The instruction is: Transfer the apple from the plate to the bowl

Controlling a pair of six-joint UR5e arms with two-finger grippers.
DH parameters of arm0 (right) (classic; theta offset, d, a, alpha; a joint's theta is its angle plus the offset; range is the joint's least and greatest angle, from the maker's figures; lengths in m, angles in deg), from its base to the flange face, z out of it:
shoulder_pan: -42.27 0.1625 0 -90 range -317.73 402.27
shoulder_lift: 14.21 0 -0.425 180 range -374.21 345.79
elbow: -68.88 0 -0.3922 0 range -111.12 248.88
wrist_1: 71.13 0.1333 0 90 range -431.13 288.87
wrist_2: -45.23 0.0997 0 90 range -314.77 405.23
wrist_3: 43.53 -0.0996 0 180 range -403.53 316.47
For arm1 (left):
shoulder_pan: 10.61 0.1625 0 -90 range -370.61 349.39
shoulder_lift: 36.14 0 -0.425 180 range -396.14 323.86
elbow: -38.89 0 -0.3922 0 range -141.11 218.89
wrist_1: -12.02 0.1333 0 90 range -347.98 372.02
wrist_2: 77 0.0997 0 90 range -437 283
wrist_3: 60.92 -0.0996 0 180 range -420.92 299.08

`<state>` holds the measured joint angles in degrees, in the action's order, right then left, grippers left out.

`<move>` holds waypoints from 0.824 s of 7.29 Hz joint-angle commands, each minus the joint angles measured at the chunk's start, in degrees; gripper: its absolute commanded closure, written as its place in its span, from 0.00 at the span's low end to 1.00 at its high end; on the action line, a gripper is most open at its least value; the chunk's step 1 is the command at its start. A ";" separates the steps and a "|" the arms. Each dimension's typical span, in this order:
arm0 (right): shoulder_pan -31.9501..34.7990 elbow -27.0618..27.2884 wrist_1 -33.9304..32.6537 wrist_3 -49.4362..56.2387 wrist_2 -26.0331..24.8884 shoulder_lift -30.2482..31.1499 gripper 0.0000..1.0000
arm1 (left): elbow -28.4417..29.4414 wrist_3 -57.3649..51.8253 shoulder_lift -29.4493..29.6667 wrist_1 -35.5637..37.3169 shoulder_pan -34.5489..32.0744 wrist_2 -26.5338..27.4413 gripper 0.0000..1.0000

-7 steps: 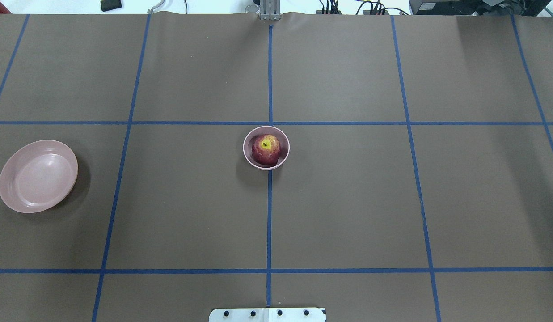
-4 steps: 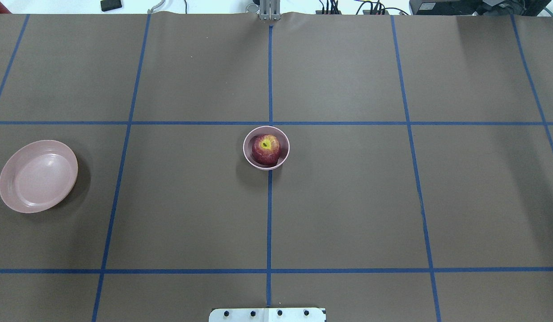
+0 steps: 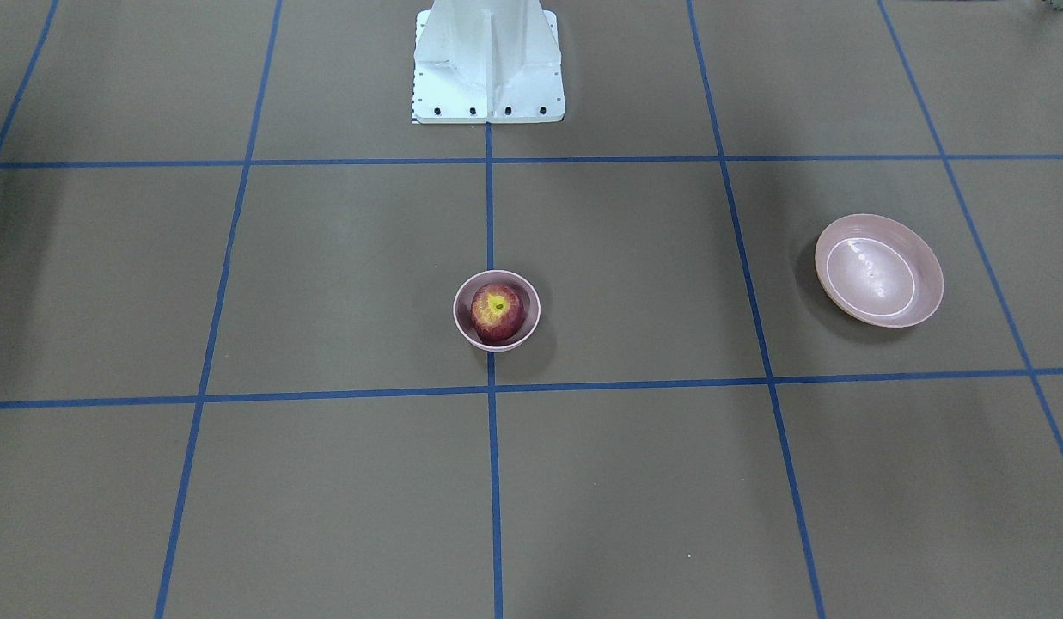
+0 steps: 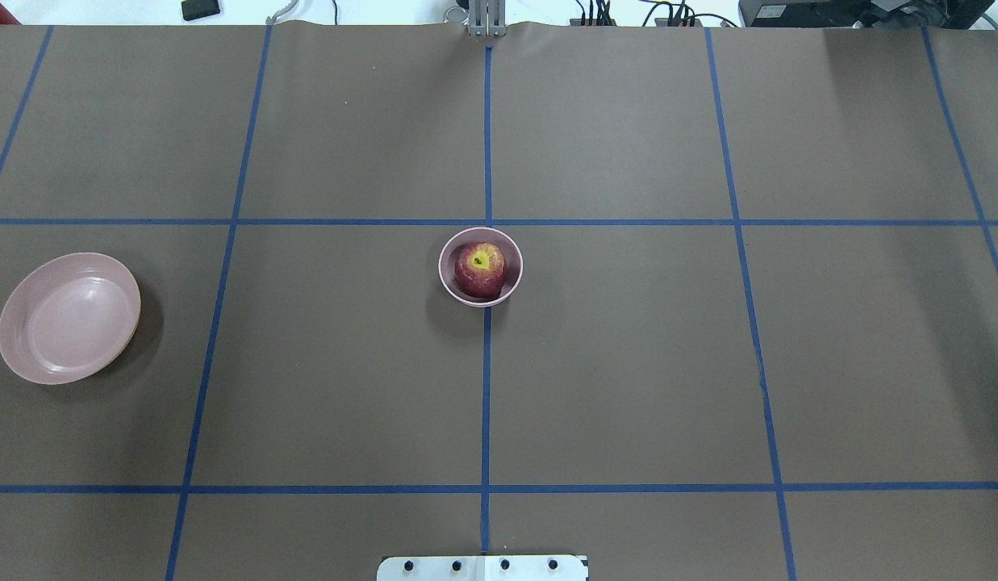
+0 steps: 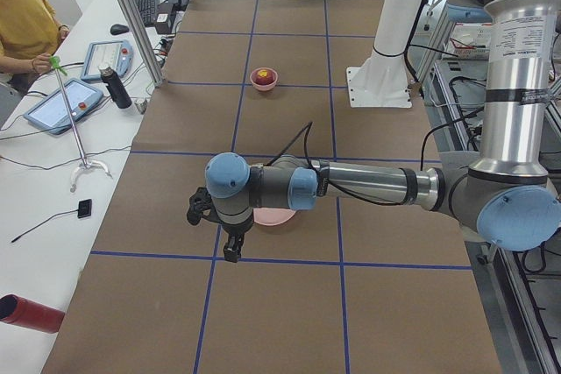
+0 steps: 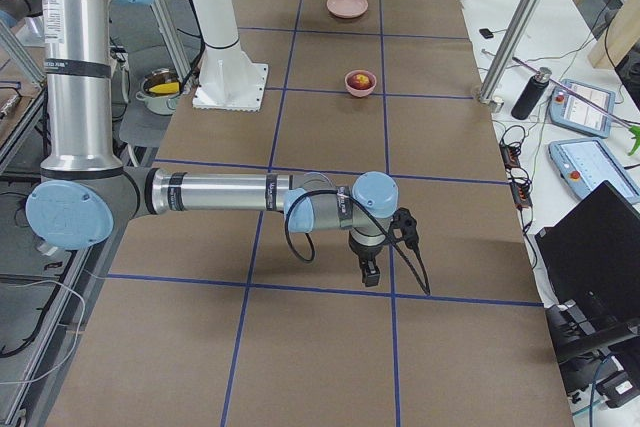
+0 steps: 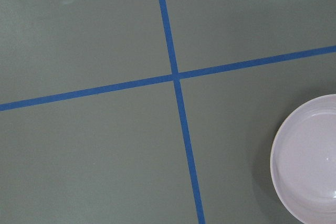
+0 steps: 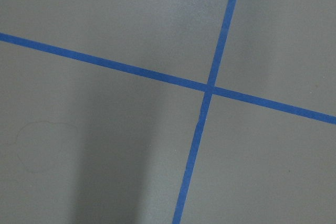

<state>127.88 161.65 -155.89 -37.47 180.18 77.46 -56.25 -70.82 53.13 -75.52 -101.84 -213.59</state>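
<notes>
Apple (image 4: 480, 269) in the bowl (image 4: 514, 275), well apart from left gripper (image 5: 231, 253) and right gripper (image 6: 370, 276), open or closed unclear.

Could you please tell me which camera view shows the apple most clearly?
The overhead exterior view: the apple sits unobstructed in the bowl, its yellow stem dimple facing up. The front-facing view is nearly as clear. Both side views show it small and distant; neither wrist camera catches it.
</notes>
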 commanded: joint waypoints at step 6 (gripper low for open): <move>0.00 -0.21 0.03 -0.09 0.22 0.00 0.00 | -2.95 0.05 -2.35 0.00 0.00 0.18 0.02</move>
<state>127.88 161.42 -155.86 -37.58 180.41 77.46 -59.12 -70.80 50.86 -75.52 -101.92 -213.42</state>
